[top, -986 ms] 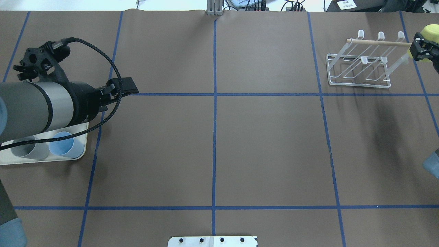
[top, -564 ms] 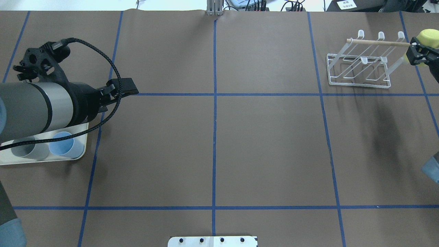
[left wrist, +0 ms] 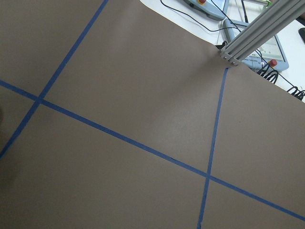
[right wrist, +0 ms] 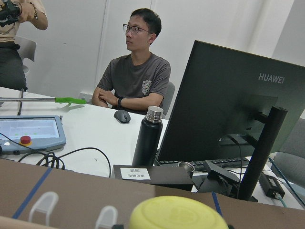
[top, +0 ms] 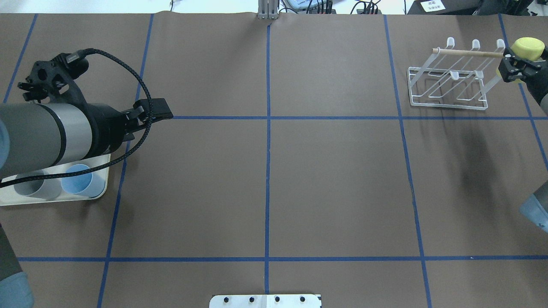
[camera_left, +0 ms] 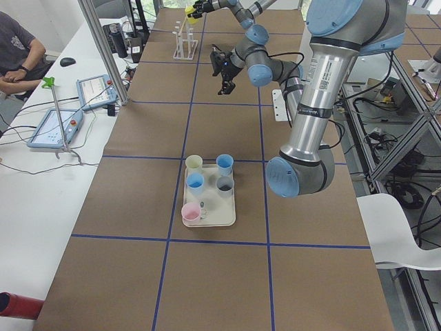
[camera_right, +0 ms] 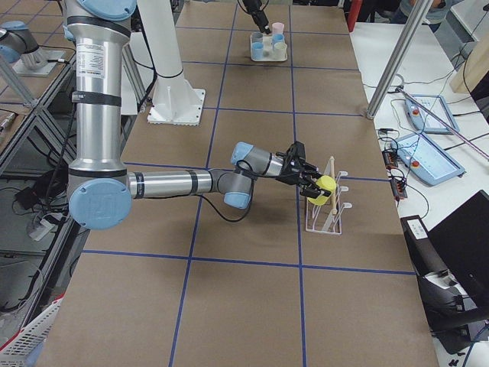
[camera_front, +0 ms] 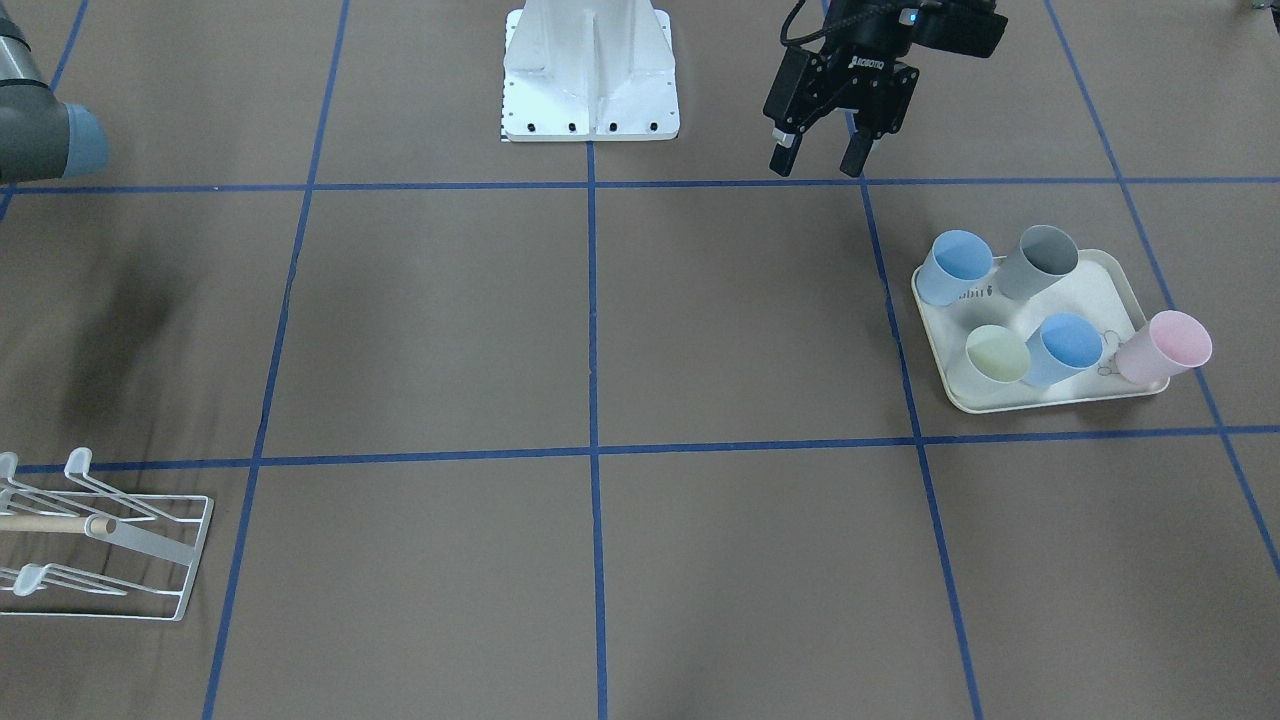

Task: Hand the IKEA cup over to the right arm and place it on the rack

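Note:
A yellow cup (top: 528,45) is held bottom-up in my right gripper (top: 513,68), which is shut on it at the right end of the white wire rack (top: 448,106), level with the wooden rod (top: 466,52). The exterior right view shows the cup (camera_right: 326,185) just above the rack's prongs (camera_right: 330,218). From the right wrist camera I see the cup's base (right wrist: 178,214) at the bottom edge. My left gripper (camera_front: 815,160) hangs open and empty over the table, back from the tray. The rack (camera_front: 196,558) holds no cup.
A cream tray (camera_front: 1040,405) at my left carries several cups, among them blue (camera_front: 1070,345), grey (camera_front: 1040,260) and pink (camera_front: 1170,345). My base plate (camera_front: 590,125) sits at the table's near edge. A person sits behind the table by a monitor (right wrist: 228,109).
My right gripper has carried the yellow cup leftwards, closer over the rack's right end. The left arm has stayed still.

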You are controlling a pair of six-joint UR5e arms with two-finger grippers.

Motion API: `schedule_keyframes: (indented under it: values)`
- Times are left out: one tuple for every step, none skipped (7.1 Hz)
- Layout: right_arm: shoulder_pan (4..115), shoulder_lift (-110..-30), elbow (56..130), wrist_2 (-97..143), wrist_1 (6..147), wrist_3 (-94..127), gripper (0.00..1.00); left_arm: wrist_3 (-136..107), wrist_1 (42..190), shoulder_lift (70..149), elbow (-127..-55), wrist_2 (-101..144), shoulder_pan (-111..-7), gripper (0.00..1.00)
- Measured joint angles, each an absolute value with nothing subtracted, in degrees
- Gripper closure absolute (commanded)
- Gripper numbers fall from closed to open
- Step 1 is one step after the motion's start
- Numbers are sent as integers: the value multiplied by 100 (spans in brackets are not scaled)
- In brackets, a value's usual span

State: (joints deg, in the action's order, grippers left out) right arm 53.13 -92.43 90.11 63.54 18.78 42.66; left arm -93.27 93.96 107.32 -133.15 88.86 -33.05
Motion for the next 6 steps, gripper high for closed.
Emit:
schedule_keyframes:
  values:
    - [5311, -9207, 8929, 6356, 1874, 4261, 100, -9331, 9396, 10732, -13311, 8886, -3305, 0]
    - [5309, -9182, 8854, 6360, 1868, 4261, 100, -9333, 9396, 10732, -13309, 8886, -3302, 0]
    - [5309, -9170, 8804, 6362, 1865, 4264, 100, -9334, 9395, 10732, -13307, 8886, -3299, 0]
    - [5309, -9151, 8759, 6363, 1864, 4268, 72, -9334, 9395, 10732, -13307, 8886, -3299, 0]
    - [5309, -9116, 8705, 6365, 1863, 4270, 1, -9334, 9396, 10731, -13307, 8886, -3299, 0]
    - [5309, -9088, 8671, 6367, 1863, 4276, 0, -9334, 9395, 10731, -13307, 8886, -3300, 0]
